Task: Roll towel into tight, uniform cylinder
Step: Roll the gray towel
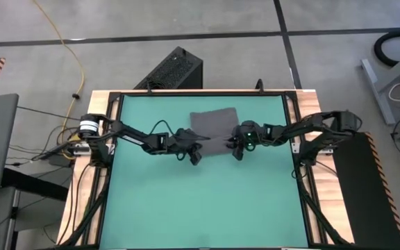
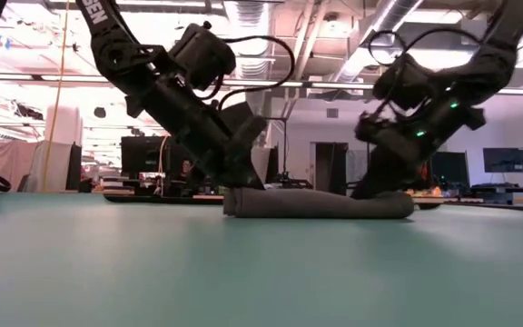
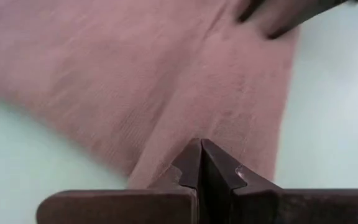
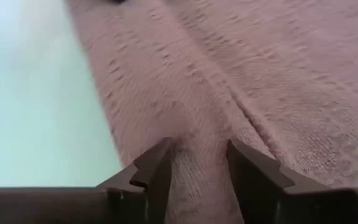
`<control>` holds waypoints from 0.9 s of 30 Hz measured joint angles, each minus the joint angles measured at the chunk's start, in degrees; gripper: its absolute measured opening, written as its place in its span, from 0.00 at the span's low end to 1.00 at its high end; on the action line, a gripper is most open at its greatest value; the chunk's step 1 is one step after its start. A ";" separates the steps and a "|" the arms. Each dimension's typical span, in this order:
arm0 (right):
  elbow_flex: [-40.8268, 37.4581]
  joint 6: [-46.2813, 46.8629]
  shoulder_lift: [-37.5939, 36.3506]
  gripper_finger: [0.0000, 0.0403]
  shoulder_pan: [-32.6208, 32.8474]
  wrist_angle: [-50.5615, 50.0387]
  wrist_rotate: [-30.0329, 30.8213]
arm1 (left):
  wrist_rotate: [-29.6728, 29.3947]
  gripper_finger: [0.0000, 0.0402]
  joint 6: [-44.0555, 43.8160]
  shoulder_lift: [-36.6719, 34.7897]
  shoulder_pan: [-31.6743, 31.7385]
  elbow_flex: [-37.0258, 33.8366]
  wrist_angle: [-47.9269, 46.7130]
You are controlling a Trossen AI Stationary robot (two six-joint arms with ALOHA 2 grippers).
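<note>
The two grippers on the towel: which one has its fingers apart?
The right gripper: its fingers stand apart astride a towel fold. The left gripper is shut.

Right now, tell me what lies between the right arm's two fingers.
A raised fold of the towel sits between the open right fingers, seen in the right wrist view.
</note>
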 joint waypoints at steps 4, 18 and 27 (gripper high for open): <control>-0.20 -0.18 -9.13 0.48 0.13 -7.20 -0.40 | 0.78 0.00 0.01 -0.04 1.35 -0.02 -0.63; -1.03 -15.70 -22.90 0.54 7.85 -18.12 1.26 | 4.24 0.00 0.42 2.98 4.46 0.14 1.74; -1.95 -28.37 -16.46 0.59 16.10 -14.45 22.83 | 6.20 0.00 0.72 4.61 4.97 1.29 2.30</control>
